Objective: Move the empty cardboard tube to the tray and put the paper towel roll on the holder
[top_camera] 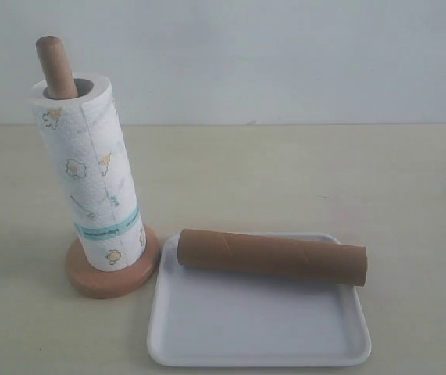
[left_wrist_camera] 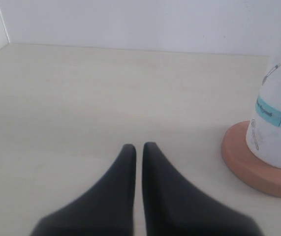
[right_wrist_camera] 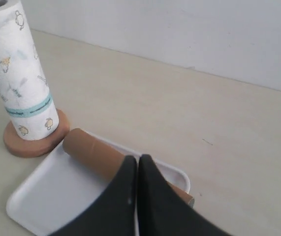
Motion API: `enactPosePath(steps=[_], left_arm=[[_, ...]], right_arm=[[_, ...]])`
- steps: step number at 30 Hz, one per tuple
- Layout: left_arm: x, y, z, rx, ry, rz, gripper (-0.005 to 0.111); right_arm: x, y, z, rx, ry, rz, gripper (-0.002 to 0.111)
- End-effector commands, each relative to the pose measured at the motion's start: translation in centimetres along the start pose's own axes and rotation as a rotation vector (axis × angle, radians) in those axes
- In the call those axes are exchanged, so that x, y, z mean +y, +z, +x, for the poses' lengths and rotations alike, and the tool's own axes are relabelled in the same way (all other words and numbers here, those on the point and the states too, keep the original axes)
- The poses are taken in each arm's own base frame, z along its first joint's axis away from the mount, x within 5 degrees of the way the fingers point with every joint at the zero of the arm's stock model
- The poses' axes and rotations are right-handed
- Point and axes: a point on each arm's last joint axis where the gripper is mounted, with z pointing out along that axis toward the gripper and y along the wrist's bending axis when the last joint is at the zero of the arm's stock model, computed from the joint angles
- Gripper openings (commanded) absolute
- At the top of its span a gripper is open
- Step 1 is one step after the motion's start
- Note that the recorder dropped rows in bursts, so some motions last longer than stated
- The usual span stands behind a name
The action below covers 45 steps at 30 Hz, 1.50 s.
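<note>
Brown tube (right_wrist_camera: 88, 150) rests on tray (right_wrist_camera: 56, 194), apparently apart from clenched right claw (right_wrist_camera: 138, 158).

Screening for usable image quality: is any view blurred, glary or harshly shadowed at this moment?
Exterior view: soft, even light, slightly washed out, faint shadow under the cardboard tube on the tray, no glare. Left wrist view: the left gripper goes out of focus near the lens; the paper towel roll is cropped. Right wrist view: the right gripper is dark, soft-edged and hides part of the tube.

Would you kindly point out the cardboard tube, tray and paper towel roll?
cardboard tube (top_camera: 273, 258), exterior view, middle of its side.
tray (top_camera: 254, 328), exterior view, bare floor.
paper towel roll (top_camera: 90, 176), exterior view, printed side.
</note>
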Motion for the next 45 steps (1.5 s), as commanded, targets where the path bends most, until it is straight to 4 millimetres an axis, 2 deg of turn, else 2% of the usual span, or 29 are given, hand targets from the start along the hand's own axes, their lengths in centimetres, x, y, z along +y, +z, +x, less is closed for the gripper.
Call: enactPosePath(steps=[1,10,18,29,31,45], left_arm=[[0.0,0.0,0.0,-0.007,0.005,-0.002,0.004],[0.0,0.0,0.0,-0.007,0.005,-0.002,0.004],[0.0,0.0,0.0,-0.007,0.005,-0.002,0.004],[0.0,0.0,0.0,-0.007,0.005,-0.002,0.004],[0.0,0.0,0.0,-0.007,0.005,-0.002,0.004],[0.0,0.0,0.0,-0.007,0.005,-0.002,0.004]], right_arm=[[-0.5,-1.1,2.2,-0.108,0.021,0.007,0.0],[-1.2,-3.8,5.6,-0.363,0.039,0.05,0.0],[-1.7,-4.9,7.6,-0.465,0.085,0.141,0.0],[-3.3,-2.9,11.7,-0.409,0.24,0.37,0.0],[-3.5,-3.0,11.7,-0.429,0.255,0.397,0.0],[-4.1,-2.7,14.1,-0.173,0.344,0.502,0.0]])
